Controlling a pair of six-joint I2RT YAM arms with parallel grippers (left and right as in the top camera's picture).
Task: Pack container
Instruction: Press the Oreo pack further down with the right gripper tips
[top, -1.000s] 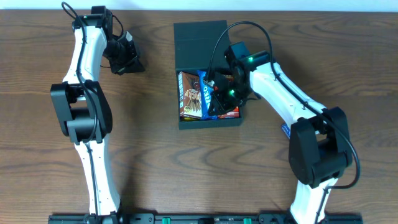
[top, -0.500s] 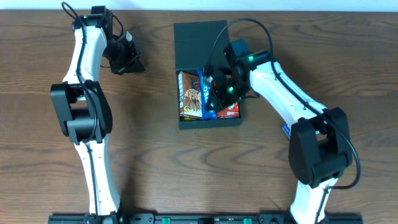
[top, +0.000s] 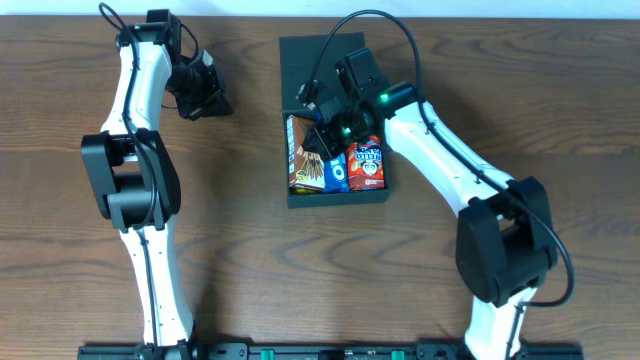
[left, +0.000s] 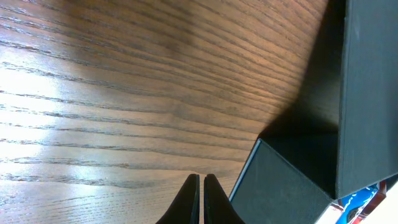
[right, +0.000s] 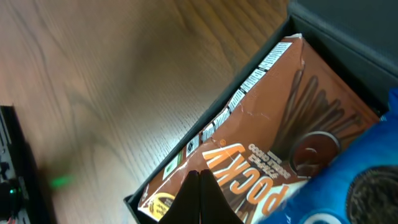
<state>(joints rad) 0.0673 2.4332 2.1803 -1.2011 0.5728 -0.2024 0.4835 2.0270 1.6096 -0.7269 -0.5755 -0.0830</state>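
- Overhead: matte dark-green cardboard container (top: 338, 198) sits mid-worktop (top: 560, 80), lid flap open rearward. Glossy packets fill it. Left tool (top: 207, 100) is well left of the container over bare wood; right tool (top: 322, 138) is over its interior.
- Left wrist: left tool pressed together; container corner just beside it.
- Right wrist: right tool pressed together over the brown Pocky packet (right: 280, 143), which lies along the container wall.

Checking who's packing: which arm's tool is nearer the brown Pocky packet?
Right. The right tool hangs just above the Pocky packet in the container; the left tool is off to the container's left.
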